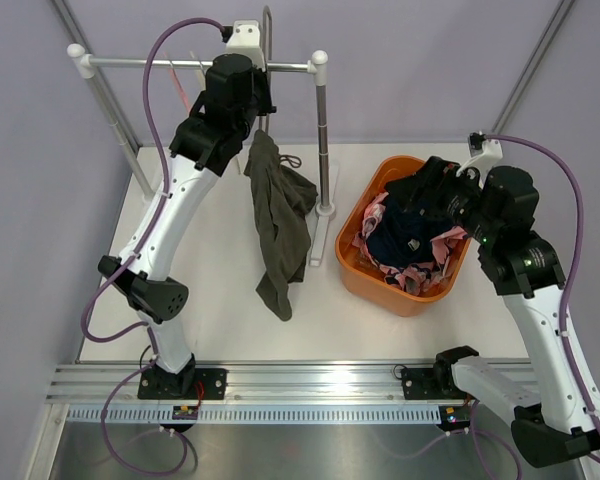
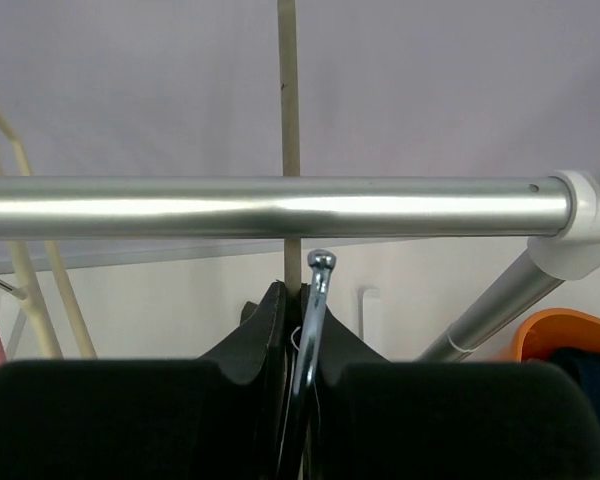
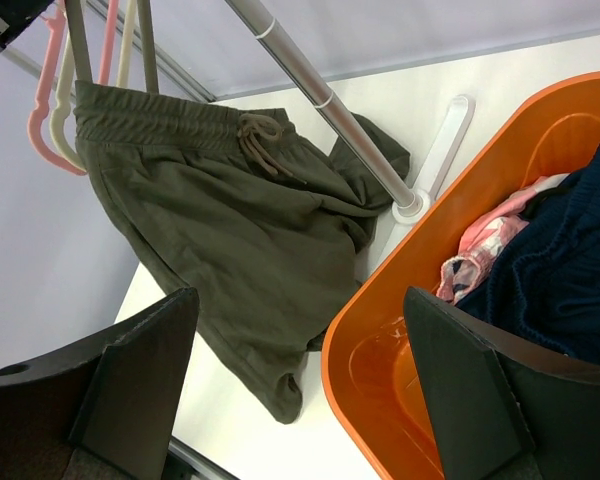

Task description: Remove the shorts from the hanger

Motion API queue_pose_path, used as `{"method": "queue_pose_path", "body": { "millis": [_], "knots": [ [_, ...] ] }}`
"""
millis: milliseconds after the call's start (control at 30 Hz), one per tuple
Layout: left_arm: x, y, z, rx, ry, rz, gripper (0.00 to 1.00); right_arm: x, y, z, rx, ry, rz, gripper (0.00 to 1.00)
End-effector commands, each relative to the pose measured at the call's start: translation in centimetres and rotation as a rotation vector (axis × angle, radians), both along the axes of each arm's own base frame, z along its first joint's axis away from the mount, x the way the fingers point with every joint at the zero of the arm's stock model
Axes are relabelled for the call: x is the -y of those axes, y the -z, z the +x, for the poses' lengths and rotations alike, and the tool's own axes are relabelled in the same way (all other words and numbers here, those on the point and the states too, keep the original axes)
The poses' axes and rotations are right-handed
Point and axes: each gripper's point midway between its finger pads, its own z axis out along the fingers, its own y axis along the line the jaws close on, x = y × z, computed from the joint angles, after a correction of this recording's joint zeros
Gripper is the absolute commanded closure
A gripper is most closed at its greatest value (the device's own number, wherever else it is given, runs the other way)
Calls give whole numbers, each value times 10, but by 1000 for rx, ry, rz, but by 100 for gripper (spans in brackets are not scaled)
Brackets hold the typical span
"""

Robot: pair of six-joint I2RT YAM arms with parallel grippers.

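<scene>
So, overhead: pink shorts point(image 1: 442, 262) and navy shorts point(image 1: 400, 242) lie in the orange tub point(image 1: 352, 280); olive shorts point(image 1: 280, 225) hang below the rail point(image 1: 180, 63), hem on the bench point(image 1: 220, 320).
Left wrist: left pincer point(image 2: 298, 300) clamped on the hanger hook point(image 2: 318, 290), just under the rail.
Right wrist: right pincer point(image 3: 300, 370) gaping, empty, above the tub's rim.
Progress: two of three look finished; the olive pair seems left to free.

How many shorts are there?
3. The olive green shorts hang from the hanger below the rail; navy shorts and pink patterned shorts lie in the orange tub. More may hide underneath.
</scene>
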Motion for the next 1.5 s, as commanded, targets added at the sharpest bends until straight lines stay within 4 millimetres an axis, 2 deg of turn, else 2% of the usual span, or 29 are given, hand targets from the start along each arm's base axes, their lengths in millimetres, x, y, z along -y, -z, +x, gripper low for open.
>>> {"method": "queue_pose_path", "body": {
  "millis": [0,133,300,333,400,467,633,667,733,767,800,867,900,967,1000,1067,1133,1167,1333,1467],
  "knots": [
    [-11,-50,-18,108,26,-46,94,-5,-8,3,38,-19,10,8],
    [-12,-43,-20,80,37,-34,94,-14,-6,5,43,-69,15,7],
    [-10,-36,-21,59,50,-17,94,-45,-8,9,68,-204,-20,6],
    [-10,-35,-21,56,51,-16,94,-65,2,9,53,-260,-61,6],
    [-10,-36,-21,57,55,-15,94,-79,5,15,55,-238,-112,6],
    [-9,-35,-20,54,56,-14,94,-107,12,16,66,-272,-122,6],
    [-7,-32,-19,47,68,-17,94,-151,28,27,112,-264,-159,6],
    [-5,-30,-17,42,71,-16,94,-161,22,29,147,-232,-157,5],
    [-5,-30,-18,41,72,-17,94,-177,28,35,165,-229,-168,5],
    [-5,-31,-17,42,74,-18,94,-183,23,39,191,-220,-151,5],
    [-5,-31,-17,43,74,-19,94,-196,30,38,184,-238,-156,5],
    [-4,-31,-17,42,77,-19,94,-207,24,41,217,-222,-145,4],
    [-4,-30,-17,42,77,-17,94,-221,32,37,216,-242,-159,4],
    [-3,-30,-16,41,77,-16,94,-230,26,39,241,-216,-169,3],
    [-3,-30,-16,41,80,-17,94,-238,34,41,236,-212,-186,3],
    [-2,-29,-16,39,85,-16,94,-248,31,40,251,-198,-188,1],
    [-1,-28,-15,36,86,-15,94,-259,43,43,235,-204,-209,1],
    [0,-28,-16,36,89,-14,94,-261,41,44,238,-195,-205,1],
    [-2,-27,-16,34,90,-3,94,-275,56,50,204,-193,-219,1],
    [-2,-29,-18,37,92,-2,94,-277,61,59,197,-155,-238,8]
  ]
}}
